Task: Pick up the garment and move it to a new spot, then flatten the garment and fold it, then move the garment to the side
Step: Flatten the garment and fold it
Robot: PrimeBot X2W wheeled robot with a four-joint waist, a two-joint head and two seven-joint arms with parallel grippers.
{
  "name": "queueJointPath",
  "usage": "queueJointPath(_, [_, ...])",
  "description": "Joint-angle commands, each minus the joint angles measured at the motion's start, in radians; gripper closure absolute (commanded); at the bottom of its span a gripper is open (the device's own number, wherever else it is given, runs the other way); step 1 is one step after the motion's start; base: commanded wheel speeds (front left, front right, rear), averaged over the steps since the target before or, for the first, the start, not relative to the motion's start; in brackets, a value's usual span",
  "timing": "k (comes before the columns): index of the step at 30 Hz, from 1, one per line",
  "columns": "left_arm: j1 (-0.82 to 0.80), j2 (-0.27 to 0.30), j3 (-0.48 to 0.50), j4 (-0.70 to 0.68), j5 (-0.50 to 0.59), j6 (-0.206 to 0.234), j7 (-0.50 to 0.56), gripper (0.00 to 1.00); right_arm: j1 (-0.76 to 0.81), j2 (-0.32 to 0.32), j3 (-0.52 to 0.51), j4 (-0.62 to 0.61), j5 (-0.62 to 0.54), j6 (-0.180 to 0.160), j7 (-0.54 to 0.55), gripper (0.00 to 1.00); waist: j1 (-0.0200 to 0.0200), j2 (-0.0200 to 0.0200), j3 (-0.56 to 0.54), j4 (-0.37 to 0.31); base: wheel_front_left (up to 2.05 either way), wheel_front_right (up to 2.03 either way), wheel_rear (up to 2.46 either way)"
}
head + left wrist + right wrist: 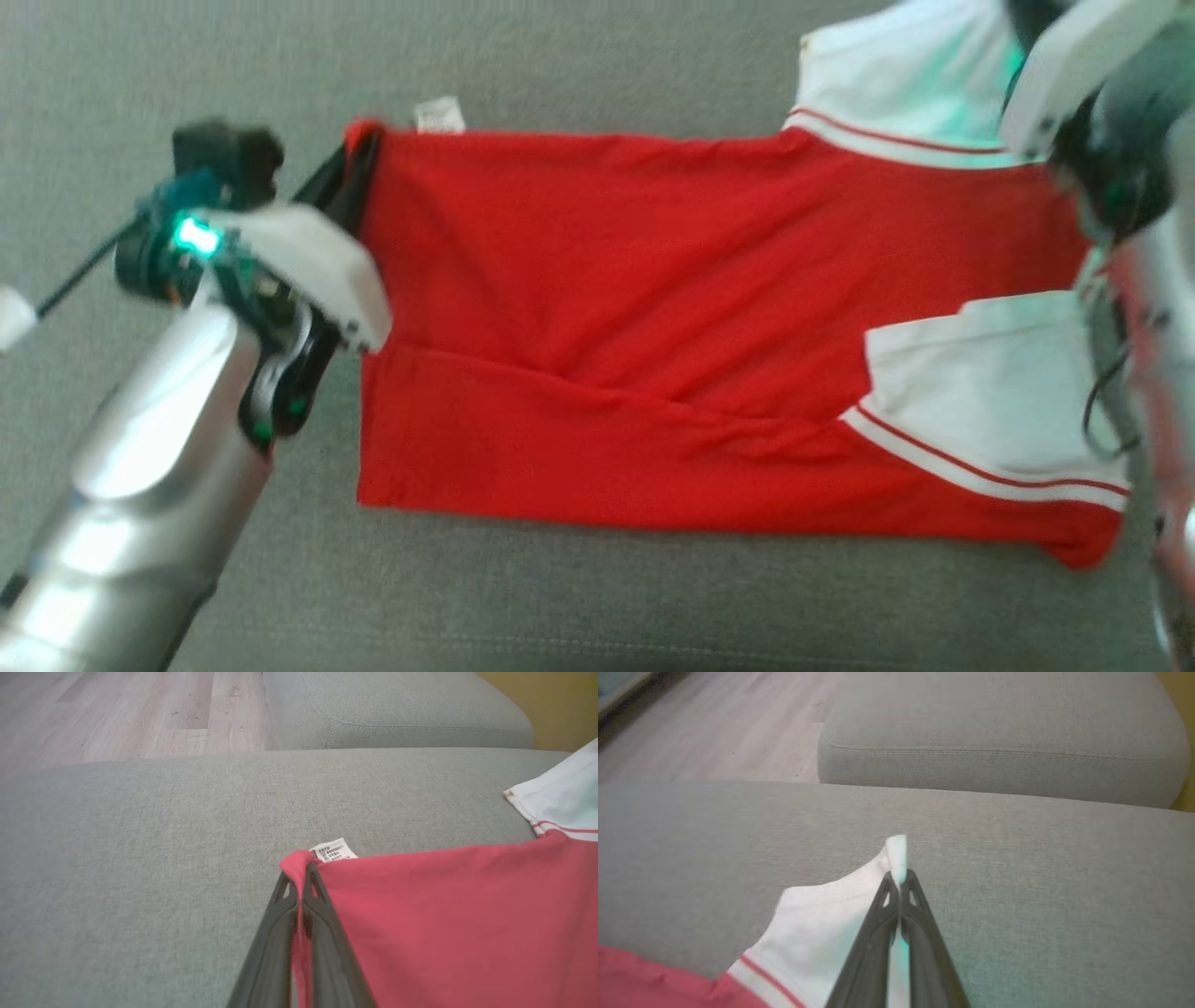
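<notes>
The red-and-white garment (653, 327) lies spread on the grey cushion (560, 607), stretched between both arms. The left hand (299, 870) is pinching its red corner just beside the white label (334, 850). At the far end, the right hand (900, 877) is pinching the edge of a white sleeve (822, 924).

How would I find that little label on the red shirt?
Start with the grey cushion and the red garment spread across it. Follow its far edge to the corner pinched by the left fingers; the label pokes out there, a small white printed tag, far smaller than the striped white sleeves.
</notes>
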Motion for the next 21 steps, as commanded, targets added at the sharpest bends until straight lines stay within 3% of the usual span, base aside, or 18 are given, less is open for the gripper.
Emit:
queueJointPath(1, [0.014, 0.059, 0.052, -0.016, -0.01, 0.005, -0.01, 1.0, 0.043, 0.009, 0.031, -0.06, 0.037, 0.007, -0.03, 1.0, 0.0001, 0.0, -0.069, -0.042, 0.0, 0.0, 0.0])
queueJointPath(11, [0.187, 0.123, 0.078, -0.056, -0.036, 0.024, -0.074, 1.0, 0.34, -0.023, 0.109, -0.24, 0.15, 0.007, -0.15, 1.0, 0.0001, 0.0, -0.223, -0.109, 0.0, 0.0, 0.0])
queueJointPath(21, [0.379, 0.154, 0.102, -0.174, -0.028, 0.084, -0.203, 1.0, 0.605, -0.01, 0.044, -0.431, 0.116, 0.007, -0.207, 1.0, 0.0001, 0.0, -0.283, -0.136, 0.0, 0.0, 0.0])
